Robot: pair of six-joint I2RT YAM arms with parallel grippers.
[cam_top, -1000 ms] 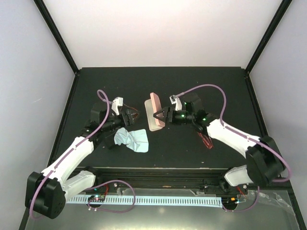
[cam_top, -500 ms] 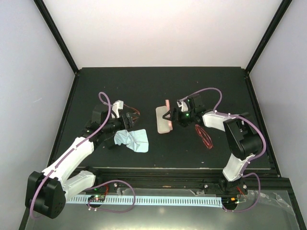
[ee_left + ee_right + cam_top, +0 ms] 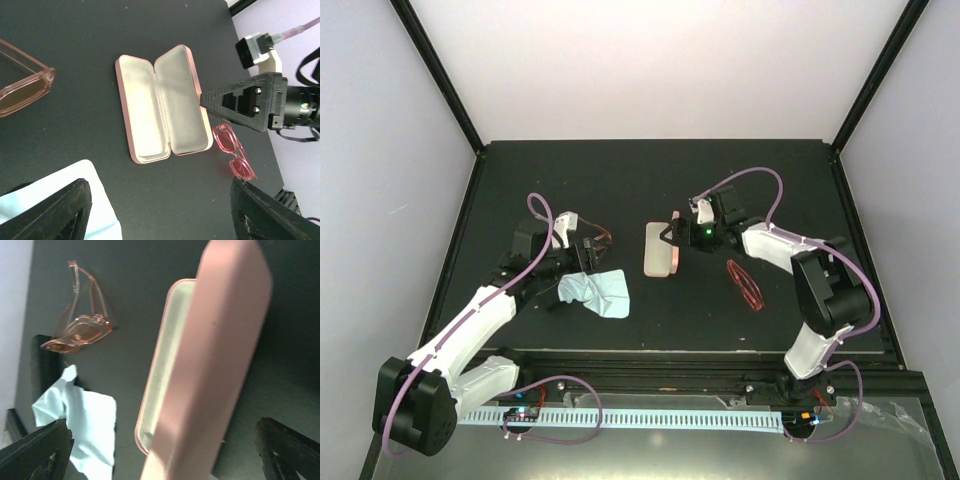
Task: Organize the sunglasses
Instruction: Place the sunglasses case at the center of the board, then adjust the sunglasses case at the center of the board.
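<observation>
The amber-brown sunglasses [image 3: 603,237] lie on the table just beyond my left gripper [image 3: 588,250], which is open and empty above the cloth's edge; they also show in the left wrist view [image 3: 22,82] and the right wrist view [image 3: 77,330]. The red sunglasses [image 3: 746,284] lie folded right of the pink case [image 3: 660,250] and under my right arm, and appear in the left wrist view [image 3: 234,152]. The case is open, pale lining up [image 3: 162,102]. My right gripper [image 3: 670,235] is open, its fingers either side of the raised lid [image 3: 215,365], one fingertip [image 3: 210,100] at the lid's edge.
A pale blue cloth [image 3: 595,292] lies crumpled in front of my left gripper, also in the left wrist view [image 3: 75,200] and the right wrist view [image 3: 82,430]. The black table [image 3: 650,170] has raised edges and white walls around it.
The pink case has shifted right and its lid is still open. My right arm has folded back and turned toward the case. My left gripper has barely moved.
</observation>
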